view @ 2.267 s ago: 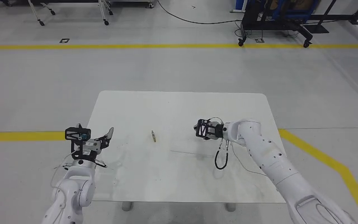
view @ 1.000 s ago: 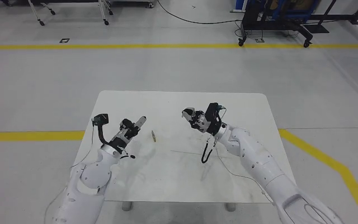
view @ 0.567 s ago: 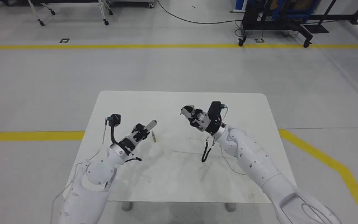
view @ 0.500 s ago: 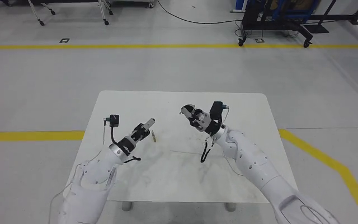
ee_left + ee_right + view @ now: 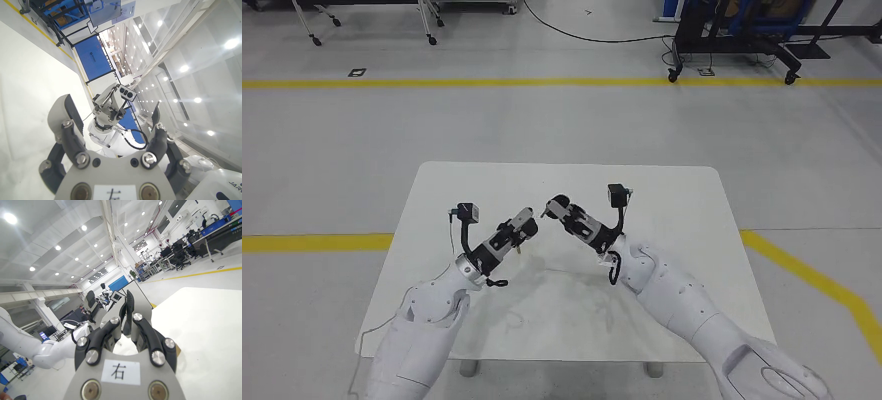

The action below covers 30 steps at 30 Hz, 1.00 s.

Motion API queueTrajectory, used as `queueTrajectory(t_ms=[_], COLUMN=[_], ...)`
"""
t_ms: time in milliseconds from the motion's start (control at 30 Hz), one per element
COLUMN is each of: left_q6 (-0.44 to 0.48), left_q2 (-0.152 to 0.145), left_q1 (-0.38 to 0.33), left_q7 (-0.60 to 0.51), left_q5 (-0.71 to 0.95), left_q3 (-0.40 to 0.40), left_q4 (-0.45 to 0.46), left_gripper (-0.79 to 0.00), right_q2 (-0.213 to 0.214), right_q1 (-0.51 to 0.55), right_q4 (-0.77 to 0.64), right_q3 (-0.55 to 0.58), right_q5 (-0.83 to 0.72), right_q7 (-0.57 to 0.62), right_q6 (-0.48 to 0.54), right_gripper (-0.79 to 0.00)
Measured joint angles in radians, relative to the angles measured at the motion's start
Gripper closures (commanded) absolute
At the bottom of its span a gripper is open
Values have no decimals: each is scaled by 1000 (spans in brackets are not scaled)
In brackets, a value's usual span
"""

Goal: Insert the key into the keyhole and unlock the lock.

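Above the middle of the white table (image 5: 672,200), my two grippers stand almost tip to tip. My left gripper (image 5: 523,222) is open, its two dark pads wide apart with nothing between them (image 5: 115,111). Past it, the left wrist view looks at the right arm's wrist (image 5: 108,113). My right gripper (image 5: 558,207) is shut, pads pressed together (image 5: 126,303), and the thin metal key shows between them. A small tan piece (image 5: 178,349) peeks out on the table under the left gripper's body; I cannot tell what it is.
The table top around both arms is bare white, with its far edge (image 5: 562,165) and right edge (image 5: 734,250) well away from the grippers. A black cable (image 5: 614,270) loops off the right forearm. Yellow floor lines run behind and beside the table.
Both arms have swung in toward the table's middle. The left gripper came from the left edge to over the small brass piece, which now lies partly covered. The right gripper moved left to face it.
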<state>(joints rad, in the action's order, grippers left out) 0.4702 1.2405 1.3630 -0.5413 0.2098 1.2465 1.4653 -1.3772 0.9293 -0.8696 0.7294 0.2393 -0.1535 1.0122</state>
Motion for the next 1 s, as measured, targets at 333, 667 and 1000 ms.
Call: queueTrajectory(t_ms=[333,667,1000], left_q6=[5,8,11], left_q2=[3,2,-1], left_q1=[-22,-30,-36], left_q7=[-10,-38,-63], left_q5=[20,11,-2], left_q3=[-18,-27,-33], left_q4=[-36,-51,-55], left_gripper=[-296,-222,0], right_q2=[9,8,1], right_q1=[7,12,11], right_q4=[-9,-4,17], right_q3=[7,28,35], right_q5=[-153,-218,-269], right_q7=[177,263,352], right_q6=[0,0,0], right_gripper=[0,0,0])
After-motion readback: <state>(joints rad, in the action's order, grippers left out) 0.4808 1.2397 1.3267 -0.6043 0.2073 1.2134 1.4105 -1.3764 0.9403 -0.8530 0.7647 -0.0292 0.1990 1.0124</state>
